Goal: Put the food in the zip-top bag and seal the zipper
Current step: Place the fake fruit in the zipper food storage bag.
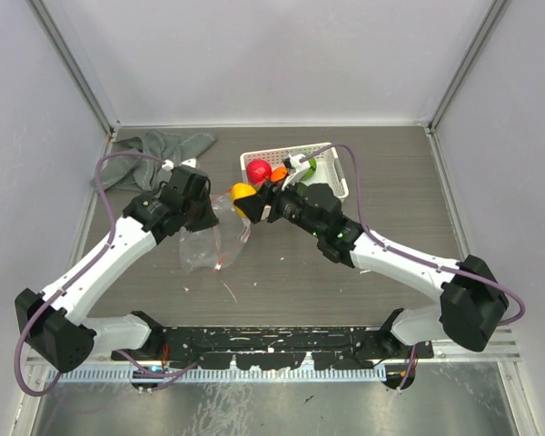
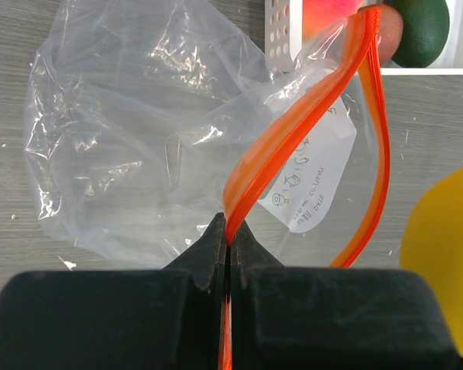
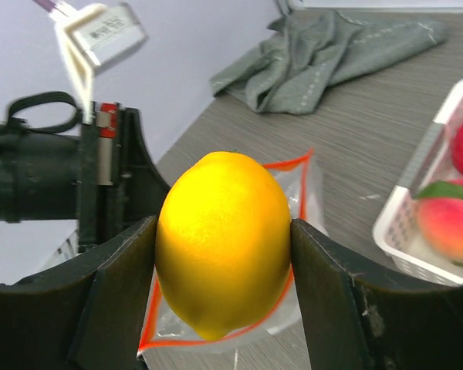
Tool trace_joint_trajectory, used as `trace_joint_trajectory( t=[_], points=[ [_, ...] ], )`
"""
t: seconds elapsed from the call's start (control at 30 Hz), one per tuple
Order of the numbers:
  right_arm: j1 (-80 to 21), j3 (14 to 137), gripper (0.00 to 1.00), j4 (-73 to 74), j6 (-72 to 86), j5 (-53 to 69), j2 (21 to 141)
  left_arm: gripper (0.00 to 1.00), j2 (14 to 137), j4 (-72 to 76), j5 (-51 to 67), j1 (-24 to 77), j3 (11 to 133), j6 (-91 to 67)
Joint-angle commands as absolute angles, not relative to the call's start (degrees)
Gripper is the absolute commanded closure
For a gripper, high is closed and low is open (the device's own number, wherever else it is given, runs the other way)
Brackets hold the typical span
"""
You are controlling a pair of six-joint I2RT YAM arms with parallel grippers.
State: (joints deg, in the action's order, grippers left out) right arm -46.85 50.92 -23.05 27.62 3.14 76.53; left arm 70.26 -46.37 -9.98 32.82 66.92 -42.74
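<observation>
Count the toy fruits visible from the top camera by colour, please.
Yellow fruit: 1, in the right gripper
Red fruit: 1
Orange fruit: 1
Green fruit: 2
Total: 5; the basket may hold more out of sight.

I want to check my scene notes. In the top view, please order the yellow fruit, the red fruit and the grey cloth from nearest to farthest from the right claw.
1. The yellow fruit: gripped in the right claw itself.
2. The red fruit: just beyond the claw, toward the back.
3. The grey cloth: back-left corner, clearly farthest.
</observation>
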Motion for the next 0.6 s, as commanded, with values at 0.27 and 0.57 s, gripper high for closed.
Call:
trace_joint_trajectory(
  t=[0.27, 0.57],
  points=[
    [-50.0, 49.9, 0.59, -36.7, 31.6, 6.1, 83.8, 1.00, 65.7, -41.3, -9.2, 32.5, 65.1, -44.6],
    [-50.2, 49.7, 0.40, -34.1, 31.0, 5.7, 85.6, 1.00, 64.1, -40.4, -9.6, 32.5, 63.6, -44.6]
  ],
)
